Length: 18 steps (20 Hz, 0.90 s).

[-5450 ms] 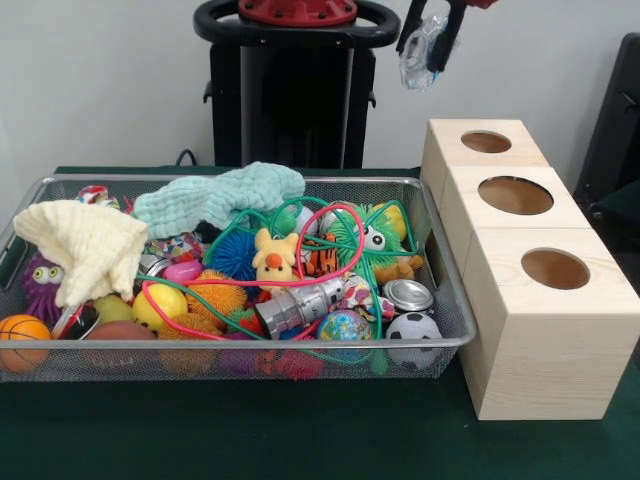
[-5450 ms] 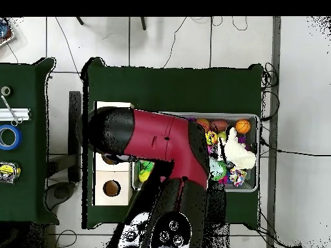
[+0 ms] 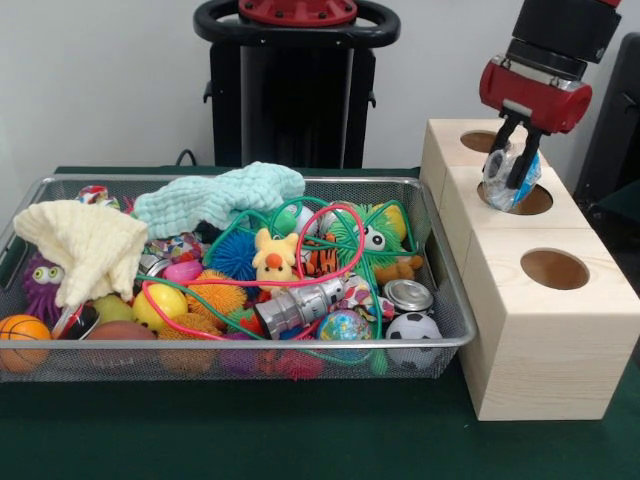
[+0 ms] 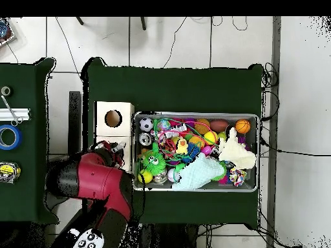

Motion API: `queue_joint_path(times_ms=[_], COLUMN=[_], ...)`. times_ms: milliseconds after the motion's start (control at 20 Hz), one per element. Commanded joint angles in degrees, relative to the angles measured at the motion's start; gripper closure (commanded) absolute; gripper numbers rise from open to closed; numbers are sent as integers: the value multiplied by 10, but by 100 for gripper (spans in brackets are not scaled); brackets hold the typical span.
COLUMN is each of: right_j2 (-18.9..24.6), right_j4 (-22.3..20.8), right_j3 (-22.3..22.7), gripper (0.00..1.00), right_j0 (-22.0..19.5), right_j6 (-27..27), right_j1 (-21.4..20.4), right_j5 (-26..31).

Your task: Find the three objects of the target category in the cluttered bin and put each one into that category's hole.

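The silver wire-mesh bin (image 3: 441,245) lies on the green table, filled with toys: a soccer ball (image 3: 413,328), a small basketball (image 3: 22,335), a silver can (image 3: 300,305), a yellow plush (image 3: 275,255), spiky balls and two cloths. My gripper (image 3: 509,178) is right of the bin, over the middle hole (image 3: 535,202) of the pale wooden boxes. It is shut on a crumpled clear-and-blue thing (image 3: 498,172), held just above that hole. In the overhead view the red arm (image 4: 97,184) hides the gripper, and the bin (image 4: 194,115) shows.
The wooden boxes have a far, a middle and a near hole (image 3: 554,268); one hole (image 4: 113,118) shows in the overhead view. A yellow cloth (image 3: 85,245) and a mint cloth (image 3: 220,195) cover part of the bin. A side table holds tape rolls (image 4: 8,137).
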Motion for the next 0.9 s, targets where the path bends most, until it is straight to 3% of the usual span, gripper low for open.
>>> queue_joint_path(times_ms=[50,400,450,750,900], right_j2=[61,56,59,65,59], right_j4=[10,16,23,25,28], right_j3=[61,50,53,54,50], gripper=[100,100,0,0,0], right_j0=[-24,-21,-17,-25,-27], right_j6=[108,112,116,110,109], right_j1=[41,52,53,48,37], right_j5=[-52,-45,-49,-51,-18])
